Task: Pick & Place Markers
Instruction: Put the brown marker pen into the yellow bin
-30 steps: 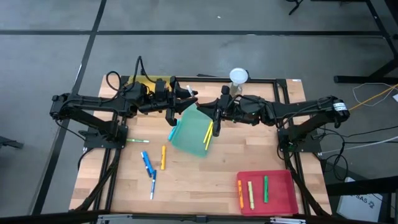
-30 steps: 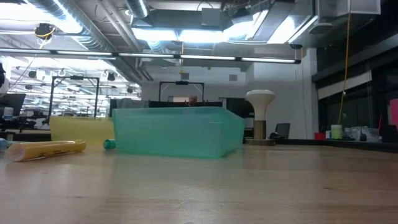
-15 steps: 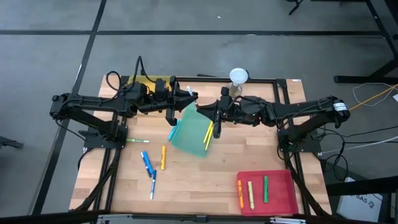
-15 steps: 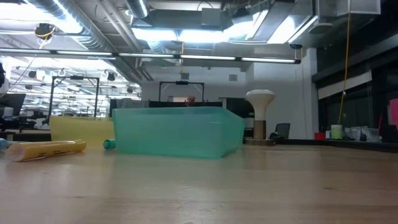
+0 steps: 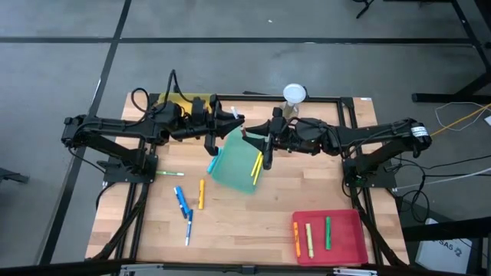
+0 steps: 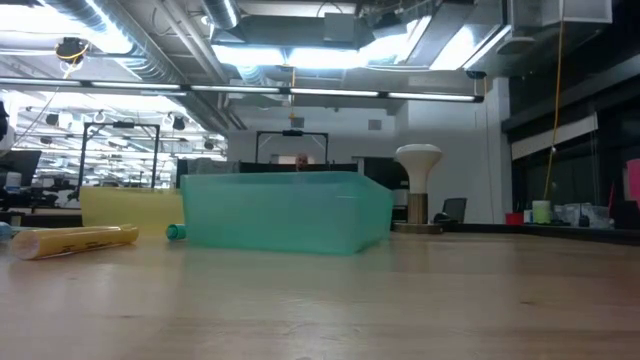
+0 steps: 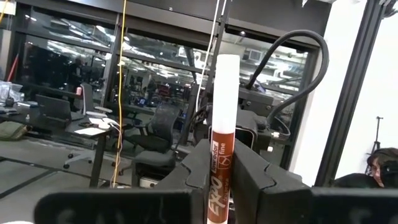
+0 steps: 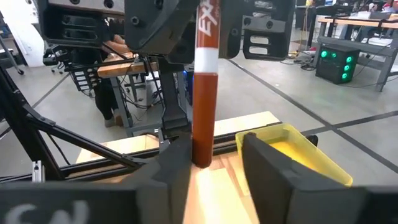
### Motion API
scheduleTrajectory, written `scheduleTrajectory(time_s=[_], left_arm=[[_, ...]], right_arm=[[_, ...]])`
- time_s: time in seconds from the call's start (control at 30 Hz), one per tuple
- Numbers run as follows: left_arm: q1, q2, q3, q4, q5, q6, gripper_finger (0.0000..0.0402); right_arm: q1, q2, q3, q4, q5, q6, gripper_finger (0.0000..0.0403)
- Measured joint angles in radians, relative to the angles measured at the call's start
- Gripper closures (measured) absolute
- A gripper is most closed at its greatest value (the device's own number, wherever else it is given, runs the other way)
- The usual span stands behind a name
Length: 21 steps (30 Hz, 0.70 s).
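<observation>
Left hand (image 7: 221, 186) is clamped on a white-barrelled marker with a brown-red label band (image 7: 222, 134), holding it raised above the far middle of the wooden table (image 5: 238, 230). Right hand (image 8: 214, 165) meets it end to end: its fingers (image 8: 177, 168) stand narrowly parted around the marker's dark red cap end, a gap visible on one side, so the grip is loosened. In the high view both hands sit tip to tip over the far edge of the translucent teal plastic tray (image 5: 234, 162).

Outward from there:
- two yellow markers lie on the teal tray's right rim
- blue marker (image 5: 213, 162) just beside the tray's left edge
- green marker (image 5: 170, 173) near the left arm's base
- orange marker (image 5: 202, 194), a blue marker (image 5: 181, 201) and a thinner blue-and-white one (image 5: 188, 228) lie on bare wood on the near-left
- flat red tray (image 5: 345, 241) at the near-right corner holds an orange (image 5: 296, 238), a yellow (image 5: 310, 238) and a green marker (image 5: 327, 232), side by side
- yellow tray (image 8: 298, 149) at the far-left edge, partly under the left arm

Low view: teal tray centre, yellow-orange marker (image 6: 78, 240) lying on its side to its left.
</observation>
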Motion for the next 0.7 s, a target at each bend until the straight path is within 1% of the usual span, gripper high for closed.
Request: scheduleTrajectory(time_s=[0.2,0.33,0.5,0.7], left_arm=[[0.000,0.000,0.000,-0.046,-0.025,0.000,0.0370],[0.000,0.000,0.000,-0.089,-0.055,0.000,0.0370],[0.027,0.000,0.000,-0.169,-0.105,-0.001,0.0370],[0.110,0.000,0.000,-0.311,-0.126,-0.052,0.0370]], right_arm=[[0.000,-0.027,0.000,-0.016,0.000,-0.014,0.0199],[0.000,-0.068,0.000,-0.050,-0.001,-0.046,0.0168],[0.000,-0.142,0.000,-0.069,-0.002,-0.045,0.0159],[0.000,-0.212,0.000,-0.125,-0.004,0.001,0.0158]])
